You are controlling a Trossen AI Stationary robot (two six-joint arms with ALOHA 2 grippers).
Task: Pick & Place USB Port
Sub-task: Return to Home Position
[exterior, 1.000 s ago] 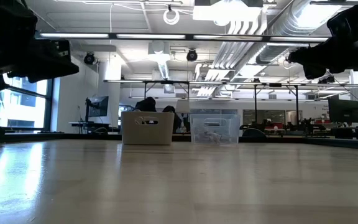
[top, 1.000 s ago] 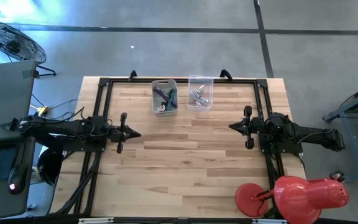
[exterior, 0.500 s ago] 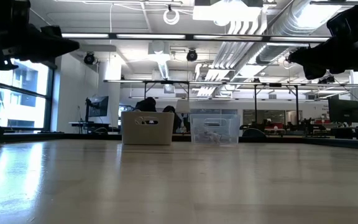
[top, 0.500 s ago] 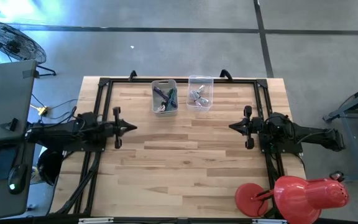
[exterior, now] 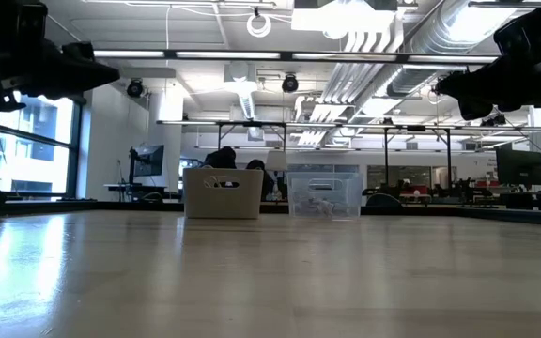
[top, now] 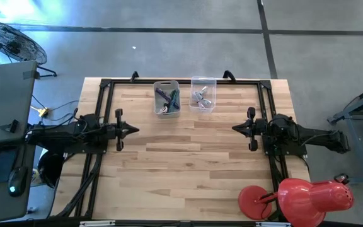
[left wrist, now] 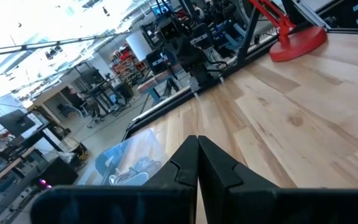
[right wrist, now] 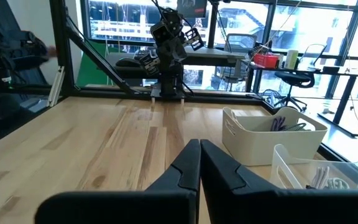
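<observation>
- Wooden bench [top: 188, 170], bordered by a black frame [top: 101, 107] on its left, far and right edges. The middle and near boards lie open between the two arms.
- Arms counted: two. Each is drawn back to its own side and held above the boards, as the low view shows.
- At the left side, the left end effector [top: 134, 130] points right. Its fingers [left wrist: 185, 165] are pressed together tip to tip. It holds nothing and touches nothing.
- At the right side, the right end effector [top: 235, 128] points left. Its fingers [right wrist: 188, 165] are likewise pressed together, and it is empty and off the surface.
- The two tips face each other, well apart, with bare wood between them.
- Bins counted: two, at the far edge near the middle. The grey bin [top: 167, 98] is on the left and the transparent bin [top: 202, 93] just beside it on the right, both upright.
- The grey bin holds a tangle of charger cables [top: 166, 96], dark and light strands together. The number cannot be told.
- The transparent bin holds a pale cable [top: 200, 98], coiled. The number cannot be told.
- Red lamp [top: 301, 197]: one, at the near right corner, its round base on the bench.
- Fan [top: 8, 41]: one, on the floor far left, clear of the bench.
</observation>
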